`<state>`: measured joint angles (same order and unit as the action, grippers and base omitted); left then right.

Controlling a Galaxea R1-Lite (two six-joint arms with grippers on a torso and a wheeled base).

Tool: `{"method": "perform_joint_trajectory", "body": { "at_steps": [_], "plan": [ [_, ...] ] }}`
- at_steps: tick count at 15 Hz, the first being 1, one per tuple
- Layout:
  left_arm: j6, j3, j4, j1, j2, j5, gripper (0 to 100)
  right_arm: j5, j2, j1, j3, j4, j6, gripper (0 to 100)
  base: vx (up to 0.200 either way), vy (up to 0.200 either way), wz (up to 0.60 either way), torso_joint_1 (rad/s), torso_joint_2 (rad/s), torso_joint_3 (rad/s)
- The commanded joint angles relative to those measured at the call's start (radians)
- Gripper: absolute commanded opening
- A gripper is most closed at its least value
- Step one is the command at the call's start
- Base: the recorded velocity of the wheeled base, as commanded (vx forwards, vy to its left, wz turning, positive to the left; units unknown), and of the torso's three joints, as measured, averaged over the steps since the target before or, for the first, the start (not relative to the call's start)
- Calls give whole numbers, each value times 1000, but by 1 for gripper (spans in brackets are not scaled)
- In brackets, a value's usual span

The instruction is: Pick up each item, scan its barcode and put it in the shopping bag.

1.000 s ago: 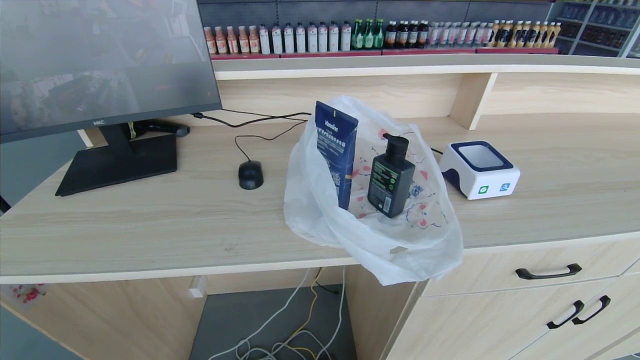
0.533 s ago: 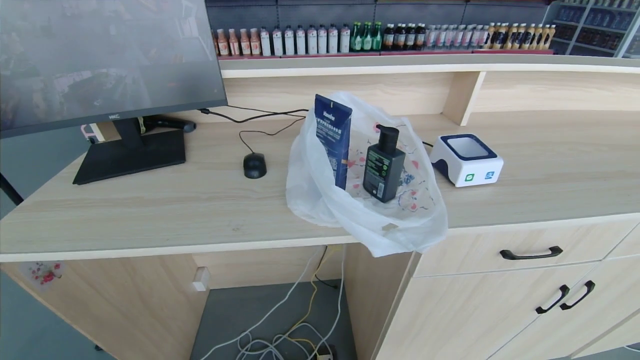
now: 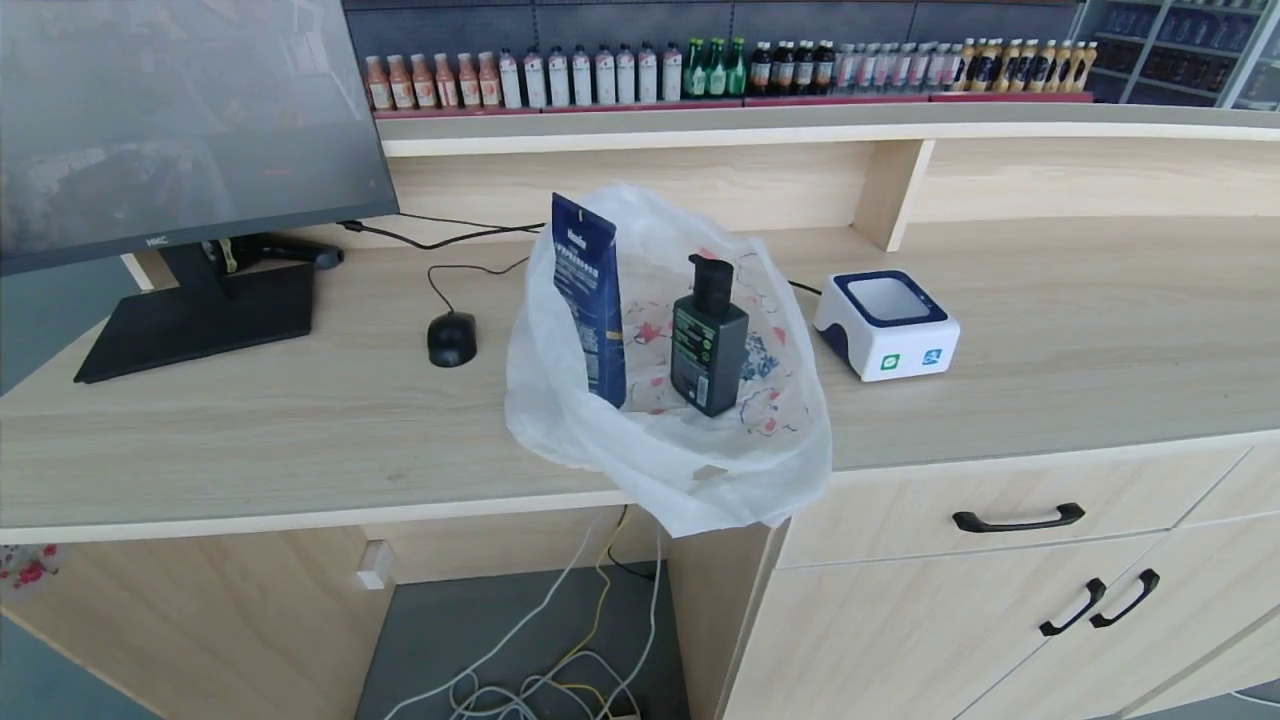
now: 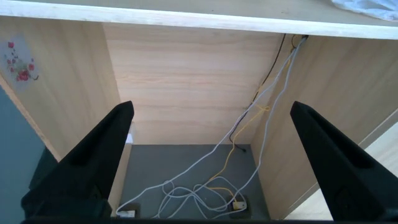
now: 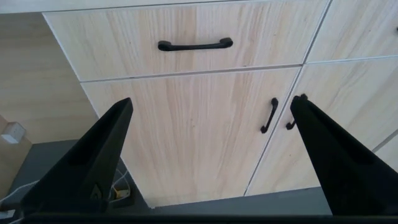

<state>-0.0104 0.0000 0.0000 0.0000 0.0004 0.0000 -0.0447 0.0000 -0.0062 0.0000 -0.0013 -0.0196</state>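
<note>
Film of the shopping bag [image 3: 700,470] veiled the bases of the blue pouch [image 3: 590,300] and pump bottle [image 3: 708,340], while the left gripper [image 4: 211,106] and right gripper [image 5: 212,99] gaped wide, empty.

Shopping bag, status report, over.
Left gripper, right gripper open, below counter top. Pouch and pump bottle standing in shopping bag. Scanner right of bag.

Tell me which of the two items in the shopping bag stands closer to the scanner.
The black pump bottle: it stands on the side of the bag toward the scanner, while the taller blue pouch stands toward the mouse.
</note>
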Motion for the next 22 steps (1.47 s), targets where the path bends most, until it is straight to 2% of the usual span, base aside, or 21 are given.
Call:
{"method": "perform_joint_trajectory", "body": {
  "at_steps": [1, 17, 22],
  "plan": [
    [-2, 0, 0, 0, 0, 0, 100, 0, 0, 0, 0, 0, 0, 100, 0, -200, 0, 7, -2, 7],
    [-5, 0, 0, 0, 0, 0, 100, 0, 0, 0, 0, 0, 4, 100, 0, -200, 0, 4, 1, 1],
    [1, 0, 0, 0, 0, 0, 100, 2, 0, 0, 0, 0, 1, 100, 0, 0, 0, 0, 0, 0]
  ]
}}
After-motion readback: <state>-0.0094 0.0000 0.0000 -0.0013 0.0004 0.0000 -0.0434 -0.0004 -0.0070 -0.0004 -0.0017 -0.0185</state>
